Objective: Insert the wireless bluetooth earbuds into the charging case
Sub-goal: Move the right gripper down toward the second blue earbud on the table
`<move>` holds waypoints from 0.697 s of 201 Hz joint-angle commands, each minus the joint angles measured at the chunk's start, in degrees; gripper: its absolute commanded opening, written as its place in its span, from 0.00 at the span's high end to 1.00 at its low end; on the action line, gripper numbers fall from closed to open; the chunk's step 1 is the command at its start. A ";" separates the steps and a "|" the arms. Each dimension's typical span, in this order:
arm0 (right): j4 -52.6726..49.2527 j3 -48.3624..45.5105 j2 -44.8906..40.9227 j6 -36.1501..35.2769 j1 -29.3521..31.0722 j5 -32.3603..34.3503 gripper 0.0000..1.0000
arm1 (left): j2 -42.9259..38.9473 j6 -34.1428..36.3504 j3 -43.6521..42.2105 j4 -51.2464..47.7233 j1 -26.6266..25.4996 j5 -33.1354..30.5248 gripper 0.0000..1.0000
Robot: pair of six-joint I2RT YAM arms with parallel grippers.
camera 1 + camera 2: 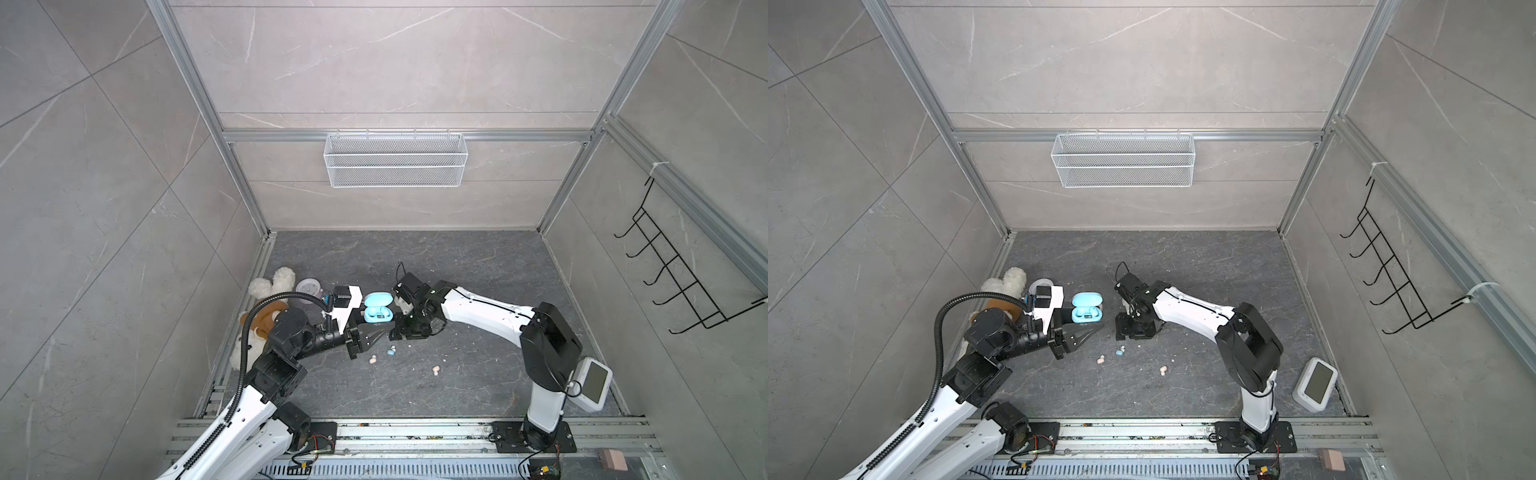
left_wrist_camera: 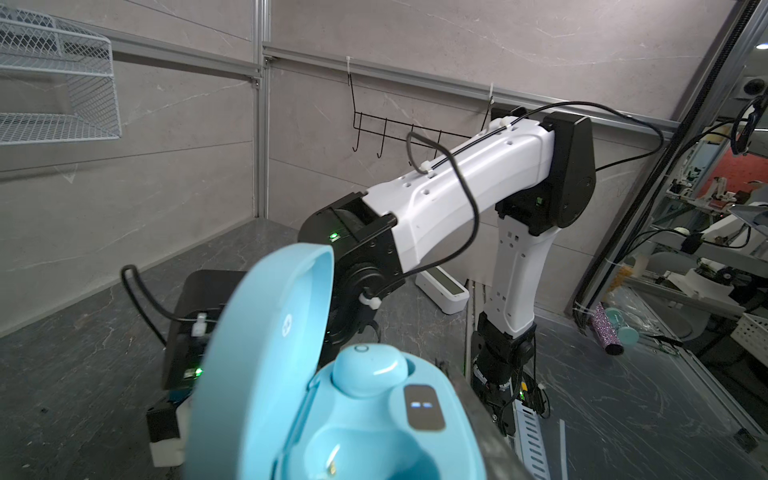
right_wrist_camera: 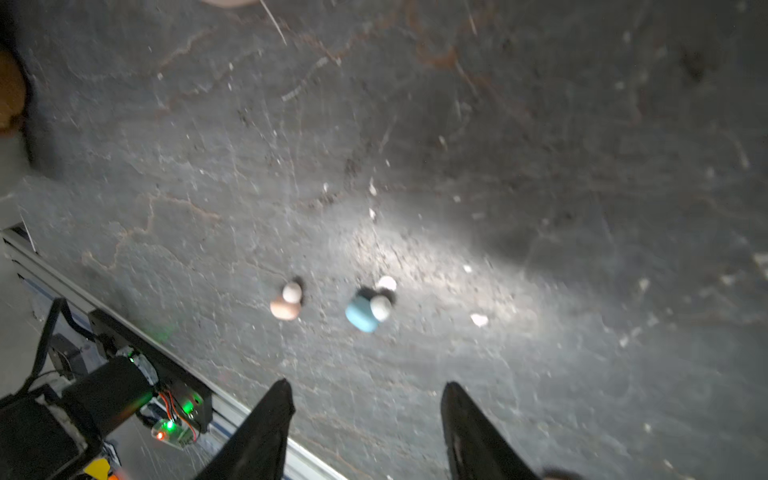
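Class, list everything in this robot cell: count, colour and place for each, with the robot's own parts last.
charging case: one, light blue, open, in the left gripper
seated earbud: one, light blue, in the case
blue earbud: one, light blue, on the table
pink earbuds: two, peach-pink, on the table; the second lies apart
plush toy: one, white and brown, table's left edge
wire basket: one, white, back wall
hook rack: one, black, right wall
screen device: one, white, table's right front
left gripper: one, black, shut on the case
right gripper: one, black, open, empty, near the blue earbud
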 commanded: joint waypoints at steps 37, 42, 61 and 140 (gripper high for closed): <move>-7.36 9.75 10.43 -11.15 0.42 -1.62 0.44 | -0.05 1.82 1.99 -0.88 0.33 -0.32 0.73; -7.52 10.16 10.94 -11.42 0.39 -1.70 0.44 | 0.11 1.77 2.08 -0.66 0.33 -0.40 0.73; -7.93 11.09 12.66 -12.34 0.46 -2.43 0.44 | 0.47 1.54 2.20 -0.28 0.32 -0.08 0.73; -7.83 11.30 15.40 -13.23 1.64 -3.73 0.45 | 0.81 1.40 2.65 -0.33 0.29 0.06 0.73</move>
